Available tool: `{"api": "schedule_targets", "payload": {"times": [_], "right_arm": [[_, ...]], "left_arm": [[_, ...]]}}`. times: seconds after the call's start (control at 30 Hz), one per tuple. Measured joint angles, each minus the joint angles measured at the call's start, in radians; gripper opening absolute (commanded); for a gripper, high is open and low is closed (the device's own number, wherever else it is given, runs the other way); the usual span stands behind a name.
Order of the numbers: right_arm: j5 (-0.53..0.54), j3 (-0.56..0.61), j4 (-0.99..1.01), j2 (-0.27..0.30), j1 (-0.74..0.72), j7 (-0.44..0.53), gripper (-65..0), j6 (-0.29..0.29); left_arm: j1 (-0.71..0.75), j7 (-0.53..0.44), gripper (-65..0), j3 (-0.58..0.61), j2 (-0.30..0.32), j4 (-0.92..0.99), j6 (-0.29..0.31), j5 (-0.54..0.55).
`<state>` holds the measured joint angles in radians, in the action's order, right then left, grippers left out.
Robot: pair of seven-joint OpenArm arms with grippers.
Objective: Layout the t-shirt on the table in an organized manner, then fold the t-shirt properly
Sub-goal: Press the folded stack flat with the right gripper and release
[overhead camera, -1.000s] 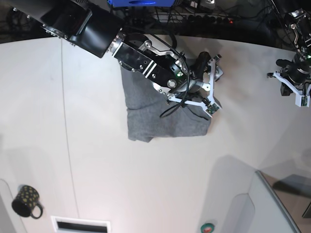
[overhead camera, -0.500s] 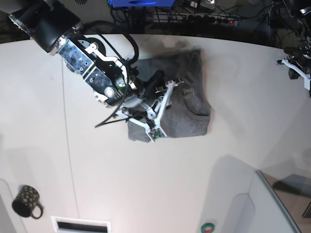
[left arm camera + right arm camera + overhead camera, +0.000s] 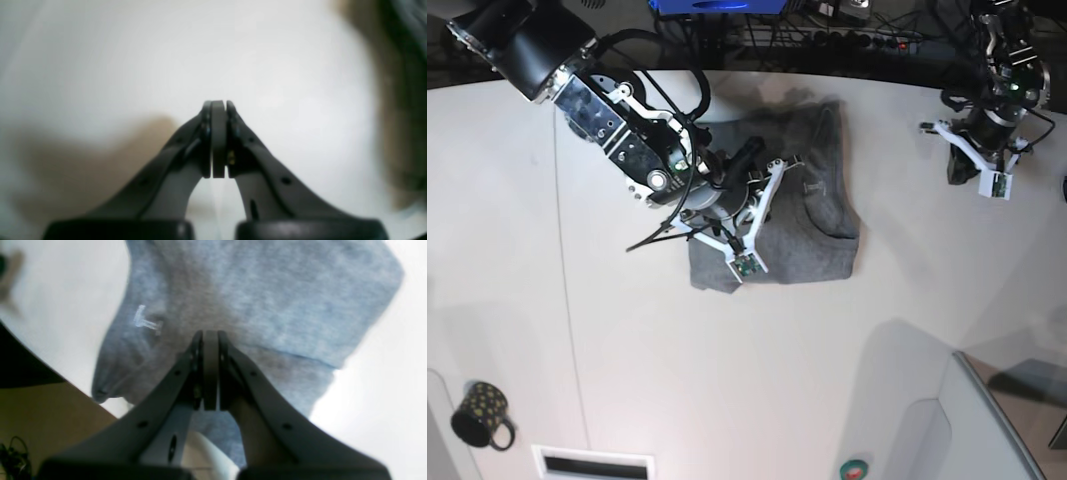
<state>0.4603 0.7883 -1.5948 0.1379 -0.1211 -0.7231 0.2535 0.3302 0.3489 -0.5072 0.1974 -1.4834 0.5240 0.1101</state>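
Observation:
The grey t-shirt (image 3: 817, 235) lies folded into a compact rectangle on the white table (image 3: 727, 370), with its small pale tag (image 3: 812, 187) facing up. My right gripper (image 3: 755, 190) hovers over the shirt's left part. In the right wrist view this gripper (image 3: 206, 336) is shut, pads pressed together with no cloth between them, and the t-shirt (image 3: 267, 296) and its tag (image 3: 145, 320) lie beyond. My left gripper (image 3: 962, 165) is at the far right over bare table, well away from the shirt. Its pads are shut in the left wrist view (image 3: 217, 103), with nothing held.
A dark dotted mug (image 3: 482, 413) stands at the near left. A raised white panel (image 3: 987, 420) fills the near right corner, with a small red-green round thing (image 3: 855, 467) beside it. A thin seam line (image 3: 567, 250) runs down the table's left side. Cables lie beyond the far edge.
My right gripper has swung from the shirt's right side to its left part and closed from wide open. The left arm has come back toward the table's far right.

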Motion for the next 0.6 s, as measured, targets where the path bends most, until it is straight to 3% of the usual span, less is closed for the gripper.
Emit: {"api": "schedule_targets", "payload": {"times": [0.13,0.2,0.3,0.47,0.6], "right_arm": [[-0.009,0.0,-0.035,0.047,0.038,-0.01,-64.2,0.002],[-0.006,0.002,-0.049,0.045,0.068,-0.029,-64.2,0.001],[-0.001,0.023,-0.003,0.005,0.073,-0.008,-64.2,-0.001],[-0.013,0.058,0.123,-0.051,-0.007,0.021,-64.2,-0.019],[-0.004,0.068,0.264,-0.106,-0.068,0.037,-64.2,-0.026]], "left_arm": [[-0.034,0.0,-65.0,0.054,-0.009,0.056,0.001,0.001],[-0.041,0.003,-65.0,0.051,-0.005,0.099,0.0,0.003],[-0.034,0.006,-65.0,0.045,-0.001,0.115,-0.003,0.002],[-0.034,-0.001,-65.0,0.043,0.058,0.111,0.0,0.003],[-0.018,0.003,-65.0,0.042,0.058,0.084,0.0,0.003]]}}
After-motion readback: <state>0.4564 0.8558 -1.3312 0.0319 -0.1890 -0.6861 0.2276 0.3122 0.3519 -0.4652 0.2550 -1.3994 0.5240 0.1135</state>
